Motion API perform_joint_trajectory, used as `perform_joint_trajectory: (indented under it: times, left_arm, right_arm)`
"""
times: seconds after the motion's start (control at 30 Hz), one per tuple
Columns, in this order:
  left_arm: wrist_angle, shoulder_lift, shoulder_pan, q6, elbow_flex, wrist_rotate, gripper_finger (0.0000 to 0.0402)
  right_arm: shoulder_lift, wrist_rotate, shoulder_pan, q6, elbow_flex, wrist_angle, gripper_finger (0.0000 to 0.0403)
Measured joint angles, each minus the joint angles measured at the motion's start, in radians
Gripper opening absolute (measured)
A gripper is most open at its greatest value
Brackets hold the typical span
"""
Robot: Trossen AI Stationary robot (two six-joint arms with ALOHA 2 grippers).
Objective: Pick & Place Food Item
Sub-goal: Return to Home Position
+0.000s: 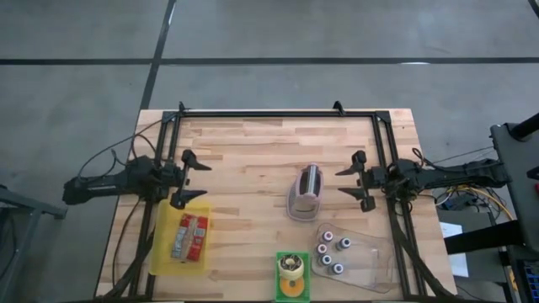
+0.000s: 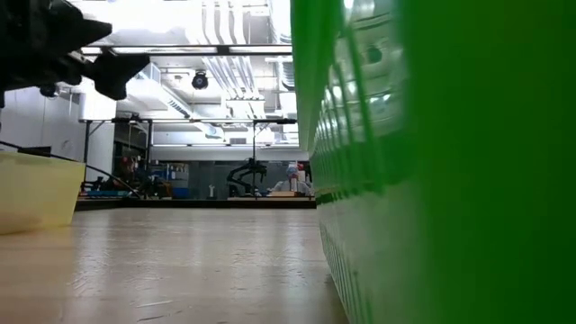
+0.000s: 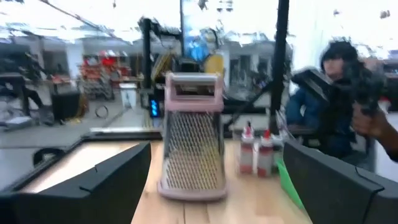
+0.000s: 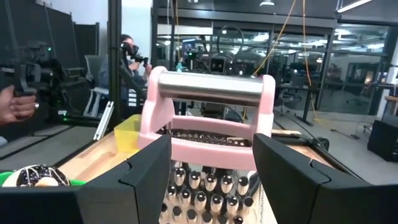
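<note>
A pink-framed metal grater (image 1: 306, 192) stands upright on its base in the middle of the wooden table. A round dark-topped food item (image 1: 291, 268) sits in a green tray (image 1: 294, 291) at the near edge. A yellow tray (image 1: 166, 252) at the near left holds wrapped packets (image 1: 191, 236). My left gripper (image 1: 190, 178) hovers open at the table's left, above the yellow tray's far end, pointing level at the grater (image 3: 193, 143). My right gripper (image 1: 354, 178) hovers open at the right, pointing level at the grater (image 4: 211, 124). Nothing is between either pair of fingers.
A clear tray (image 1: 375, 271) with several small bottles (image 1: 330, 251) lies at the near right. A black frame (image 1: 278, 114) borders the table's far and side edges. The green tray's wall (image 2: 432, 162) fills the low view's right. People (image 3: 339, 93) stand in the room beyond.
</note>
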Motion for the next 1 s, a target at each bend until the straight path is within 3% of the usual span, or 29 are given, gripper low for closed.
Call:
perform_joint_trajectory:
  times: [0.17,0.43,1.0]
  left_arm:
    - [0.004,0.004,-0.067,-0.02,-0.028,-0.164,0.0369]
    - [0.013,0.0,-0.147,0.02,-0.028,-0.263,0.0369]
    - [0.004,0.002,-0.148,-0.005,-0.028,-0.27,0.0369]
  right_arm:
    - [0.006,0.024,0.0,0.003,0.0,-0.002,0.0221]
    - [0.004,0.064,0.0,-0.081,0.0,-0.002,0.0221]
    - [0.006,0.063,-0.001,-0.047,0.0,-0.182,0.0221]
